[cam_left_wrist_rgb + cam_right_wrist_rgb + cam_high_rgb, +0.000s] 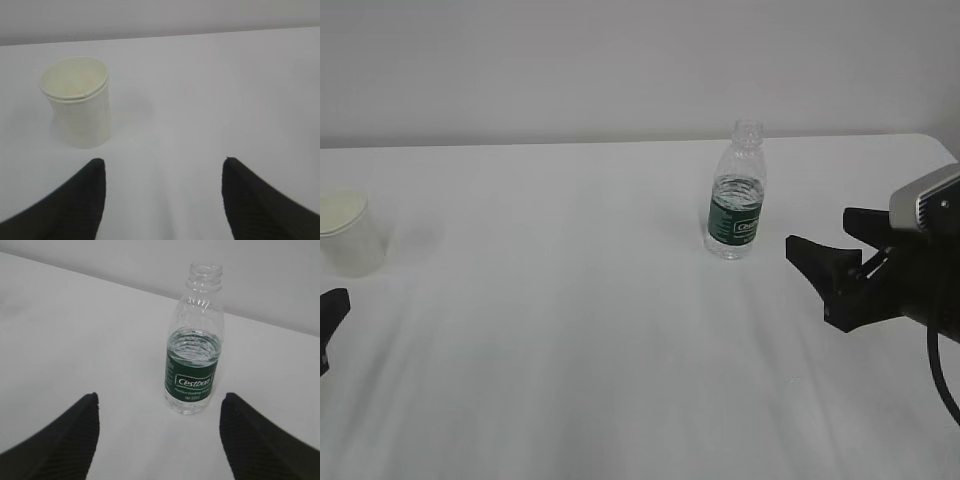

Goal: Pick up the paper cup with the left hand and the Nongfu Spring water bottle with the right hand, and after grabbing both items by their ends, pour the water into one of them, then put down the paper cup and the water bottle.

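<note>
Capless ribbed clear bottle [194,340], dark green label, off-white tapered cup [77,101]

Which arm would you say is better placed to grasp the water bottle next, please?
The right. The right gripper stands open beside the upright water bottle, which sits right of centre between its fingers in the wrist view. The left gripper faces the paper cup at the far left.

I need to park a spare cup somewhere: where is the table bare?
Bare: the wide stretch between the paper cup and the water bottle, and the near middle. Tighter: between bottle and right gripper.
</note>
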`<state>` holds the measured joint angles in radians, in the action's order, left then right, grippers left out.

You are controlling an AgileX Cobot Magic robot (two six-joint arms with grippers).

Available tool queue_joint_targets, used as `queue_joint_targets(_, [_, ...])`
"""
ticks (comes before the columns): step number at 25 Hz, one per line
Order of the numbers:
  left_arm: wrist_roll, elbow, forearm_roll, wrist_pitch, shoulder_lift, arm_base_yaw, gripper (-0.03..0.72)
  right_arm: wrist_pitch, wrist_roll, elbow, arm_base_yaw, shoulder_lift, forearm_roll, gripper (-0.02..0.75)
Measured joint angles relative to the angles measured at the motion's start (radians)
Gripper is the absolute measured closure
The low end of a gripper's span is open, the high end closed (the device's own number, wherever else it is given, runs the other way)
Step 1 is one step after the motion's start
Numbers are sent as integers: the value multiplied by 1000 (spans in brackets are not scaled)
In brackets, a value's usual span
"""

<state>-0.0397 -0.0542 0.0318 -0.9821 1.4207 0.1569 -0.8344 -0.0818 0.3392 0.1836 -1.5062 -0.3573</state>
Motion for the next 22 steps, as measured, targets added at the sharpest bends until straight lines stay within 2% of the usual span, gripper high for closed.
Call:
queue_joint_targets(10, [15,39,0,-148,157,0,165,-62,0,0,0,-77,-18,165])
queue_joint_targets(16, [17,40,0,-160,275,0,165,-103,0,0,0,-131,-24,165])
queue_joint_targets(22, [19,40,8,-163,288,0,165,-174,4,0,0,-189,-24,166])
